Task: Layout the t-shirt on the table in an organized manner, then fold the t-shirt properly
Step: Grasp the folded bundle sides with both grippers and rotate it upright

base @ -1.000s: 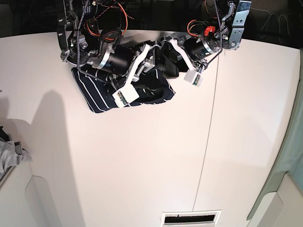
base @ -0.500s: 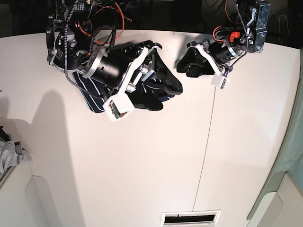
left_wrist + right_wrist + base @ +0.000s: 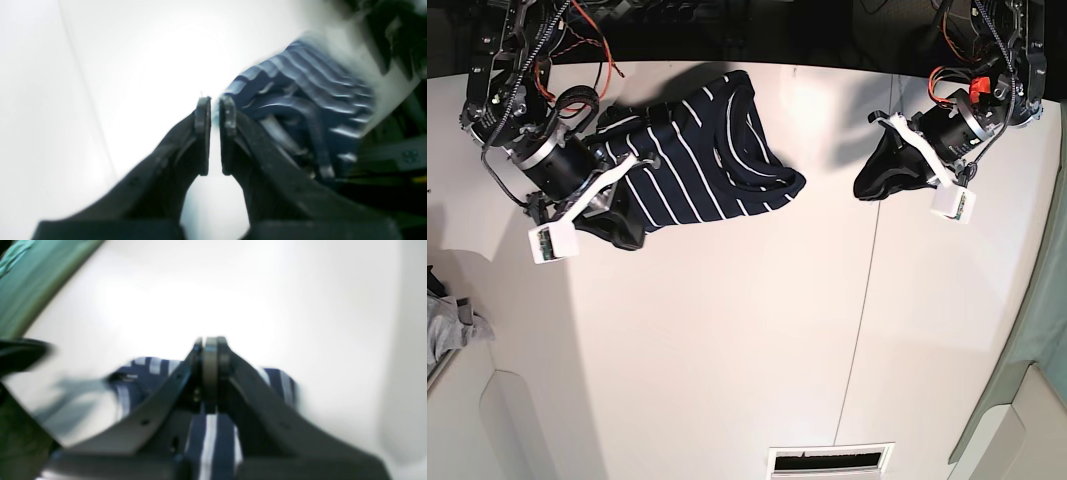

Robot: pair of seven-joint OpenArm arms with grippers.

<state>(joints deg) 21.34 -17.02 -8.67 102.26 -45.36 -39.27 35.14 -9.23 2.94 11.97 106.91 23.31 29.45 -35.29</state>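
The t-shirt (image 3: 697, 150) is seen bunched at the far left part of the table (image 3: 747, 350), its long axis slanting from the right gripper (image 3: 622, 215) towards the table's middle. That gripper is fully closed on nothing, raised well above the shirt. The left gripper (image 3: 215, 113), with a narrow slit between its pads, is found well apart to the other side, holding nothing.

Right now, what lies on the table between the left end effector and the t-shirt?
Only bare table lies between the left end effector and the t-shirt, seen in the base view.
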